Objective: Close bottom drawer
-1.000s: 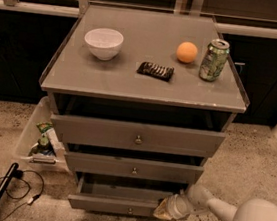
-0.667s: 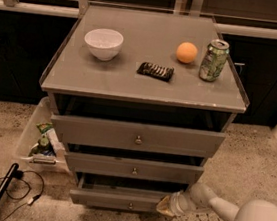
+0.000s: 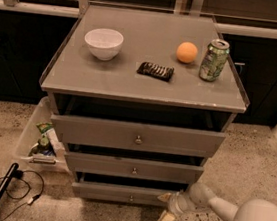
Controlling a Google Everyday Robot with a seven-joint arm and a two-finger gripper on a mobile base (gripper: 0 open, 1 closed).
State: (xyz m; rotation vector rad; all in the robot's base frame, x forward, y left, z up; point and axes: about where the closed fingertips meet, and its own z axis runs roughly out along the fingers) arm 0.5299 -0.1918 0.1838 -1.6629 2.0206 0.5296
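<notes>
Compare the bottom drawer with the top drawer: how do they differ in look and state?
The bottom drawer has the slimmest, narrowest front; the top drawer has the tallest, widest. The gripper, jaws open, sits at the bottom drawer's right end, far from the top drawer. Both are grey, with a small round knob mid-front.

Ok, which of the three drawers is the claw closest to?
The bottom drawer, the slimmest front, nearest the floor. The claw is at its right end; the middle drawer and top drawer are higher up, away from it.
</notes>
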